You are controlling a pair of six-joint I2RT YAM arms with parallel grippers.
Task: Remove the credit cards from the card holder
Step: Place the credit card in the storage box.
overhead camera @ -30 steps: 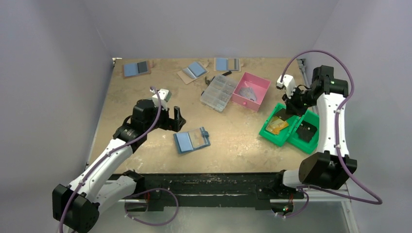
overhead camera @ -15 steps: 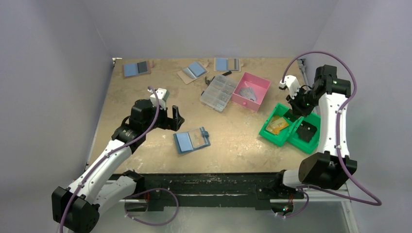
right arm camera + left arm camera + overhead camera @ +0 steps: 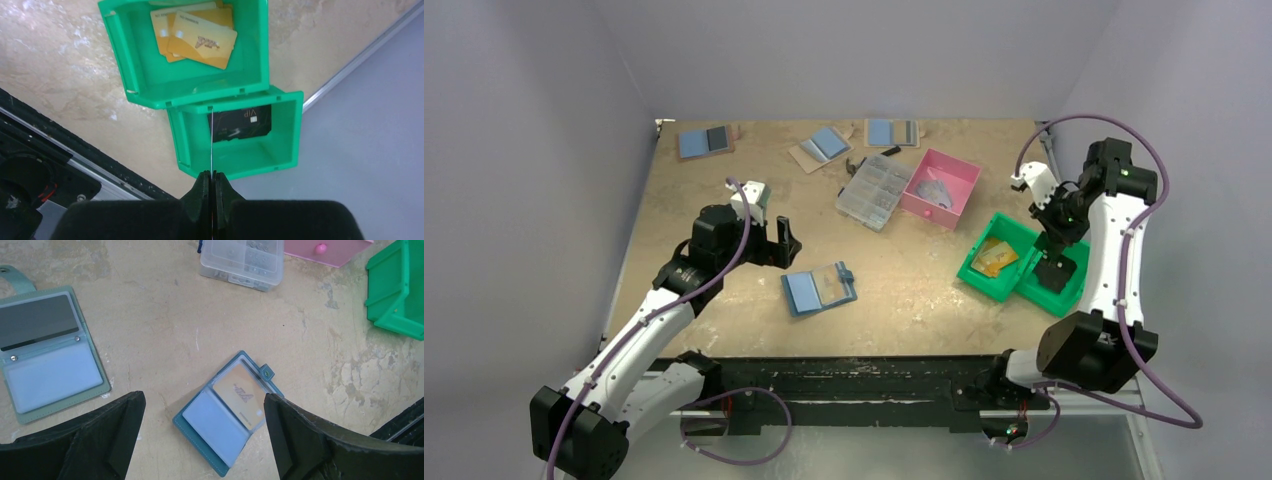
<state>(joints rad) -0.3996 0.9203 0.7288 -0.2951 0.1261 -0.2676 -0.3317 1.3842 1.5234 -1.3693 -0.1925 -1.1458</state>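
**Most cards out, one in the air, one left in the sleeve**

The card holder [image 3: 215, 427] lies open and flat on the desk [image 3: 150, 315] in front of the left arm; one gold card [image 3: 241, 396] shows in the half nearer the snap tab; the other half looks pale and may be empty, though I cannot tell through the sleeve; the left pincer [image 3: 203, 405] hovers above the holder with its jaws spread wide and nothing between them.

At the right edge, several gold cards [image 3: 200, 37] lie stacked in one green bin [image 3: 125, 60]; a black card [image 3: 242, 122] lies in the second green bin [image 3: 287, 135], which touches the first; the right pincer [image 3: 211, 176] is clamped tight on a thin card [image 3: 211, 135], seen edge-on and held upright above that second bin.

I judge the job well advanced; the held card needs dropping; after that, at least the one gold card in the holder has to come out.
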